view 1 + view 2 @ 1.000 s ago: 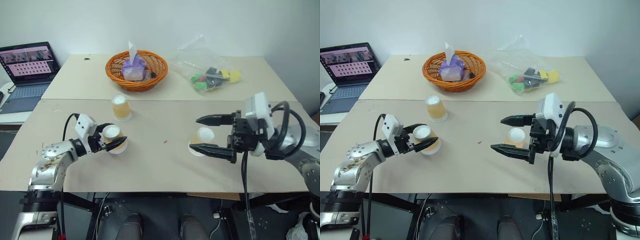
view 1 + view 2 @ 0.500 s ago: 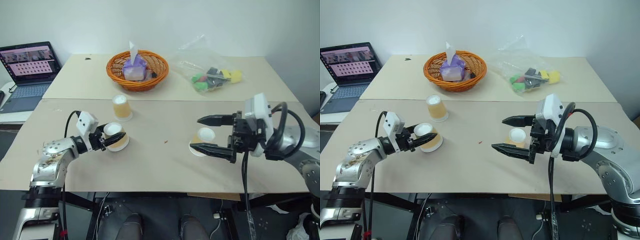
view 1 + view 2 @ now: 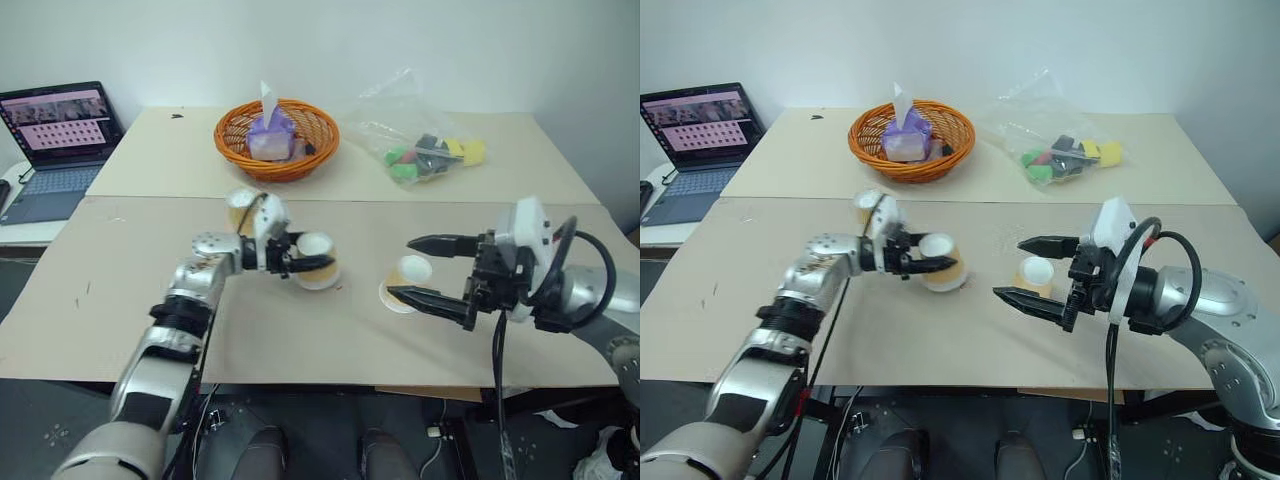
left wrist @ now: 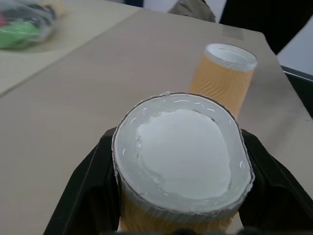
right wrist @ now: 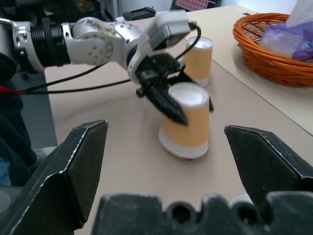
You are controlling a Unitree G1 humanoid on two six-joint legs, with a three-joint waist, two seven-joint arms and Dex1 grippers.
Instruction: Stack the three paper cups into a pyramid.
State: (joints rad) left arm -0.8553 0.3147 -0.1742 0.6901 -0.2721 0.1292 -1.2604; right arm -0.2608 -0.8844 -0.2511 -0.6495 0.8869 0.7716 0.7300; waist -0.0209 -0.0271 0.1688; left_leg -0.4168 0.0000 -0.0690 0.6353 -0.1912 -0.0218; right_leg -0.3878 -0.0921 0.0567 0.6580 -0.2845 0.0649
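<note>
Three tan-orange paper cups stand upside down, white bases up, on the beige table (image 3: 300, 330). My left gripper (image 3: 312, 263) is shut on one cup (image 3: 318, 262) near the table's middle; in the left wrist view the black fingers (image 4: 88, 191) press both sides of this cup (image 4: 181, 161). A second cup (image 3: 408, 282) stands to its right, at the fingertips of my right gripper (image 3: 398, 266), which is open and apart from it. The third cup (image 3: 238, 208) stands behind my left wrist and is partly hidden by it. In the right wrist view the held cup (image 5: 185, 122) sits at or just above the table.
An orange wicker basket (image 3: 275, 140) with a tissue pack stands at the back centre. A clear plastic bag (image 3: 425, 150) of coloured items lies at the back right. A laptop (image 3: 55, 140) sits on a side table at the far left.
My left gripper closed on the cup and carried it to the right, from the left side to the table's middle. The right gripper stayed open and in place.
</note>
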